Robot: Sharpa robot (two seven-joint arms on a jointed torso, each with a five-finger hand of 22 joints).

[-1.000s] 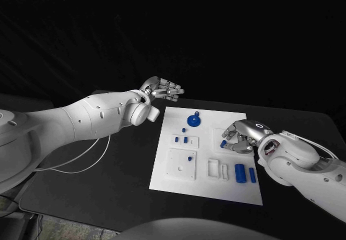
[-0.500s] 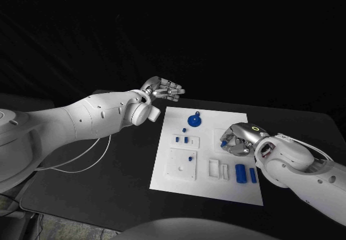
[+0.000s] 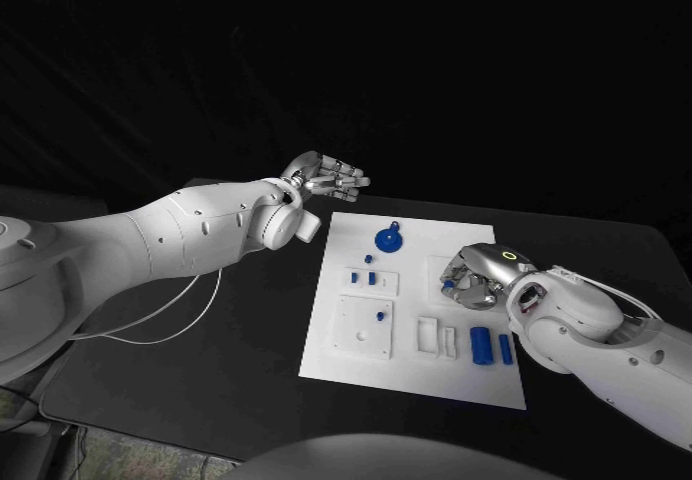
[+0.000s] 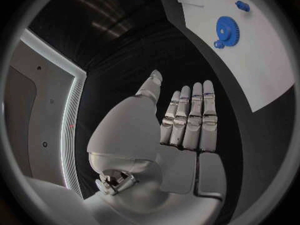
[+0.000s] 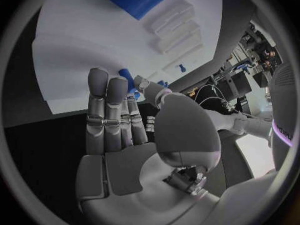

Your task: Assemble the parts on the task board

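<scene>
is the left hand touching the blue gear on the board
Apart. In the left wrist view, the left hand is flat and open, with black table between it and the blue gear.

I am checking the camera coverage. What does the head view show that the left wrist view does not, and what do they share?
Head view alone: a small blue part at the right hand's fingers over the board's right side, two blue cylinders, and white blocks.
Left wrist view alone: the left hand from its palm side, fingers straight and together, holding nothing, above the black table.
Both: the task board, the blue gear and the right hand, only partly seen at the top edge of the left wrist view.
</scene>
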